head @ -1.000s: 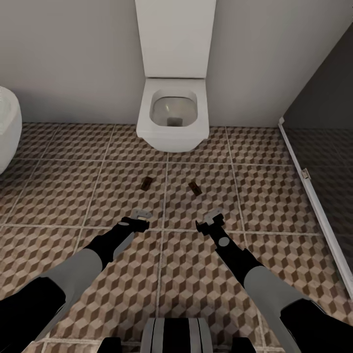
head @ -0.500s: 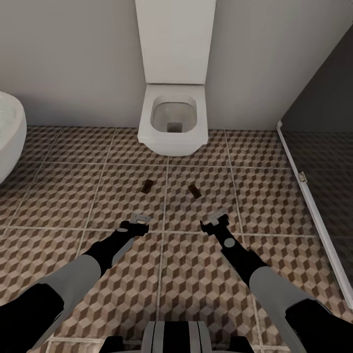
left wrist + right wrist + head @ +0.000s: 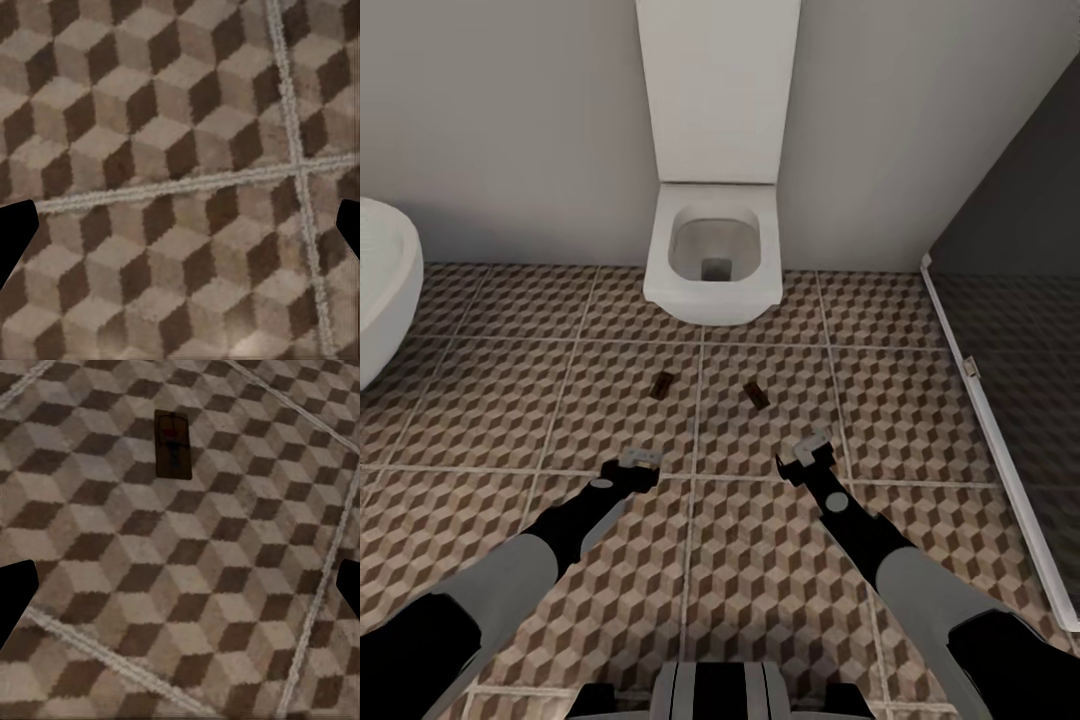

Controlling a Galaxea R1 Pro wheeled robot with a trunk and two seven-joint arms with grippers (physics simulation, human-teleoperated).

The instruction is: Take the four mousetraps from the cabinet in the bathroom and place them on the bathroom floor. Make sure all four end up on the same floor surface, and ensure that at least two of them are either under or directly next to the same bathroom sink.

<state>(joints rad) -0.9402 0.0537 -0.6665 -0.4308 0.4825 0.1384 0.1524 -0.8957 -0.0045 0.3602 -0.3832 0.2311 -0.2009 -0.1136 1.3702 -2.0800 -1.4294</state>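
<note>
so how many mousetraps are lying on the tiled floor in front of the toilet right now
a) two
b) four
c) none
a: the head view shows one mousetrap and a second mousetrap lying apart on the bathroom floor, between the toilet and the two pincers.

Even, soft light with no clear source falls on the tiled floor (image 3: 610, 400) (no glare anywhere). Shadows are faint. Both wrist views look coarse and blurry; the head view is sharper, slightly stretched at its edges.
</note>
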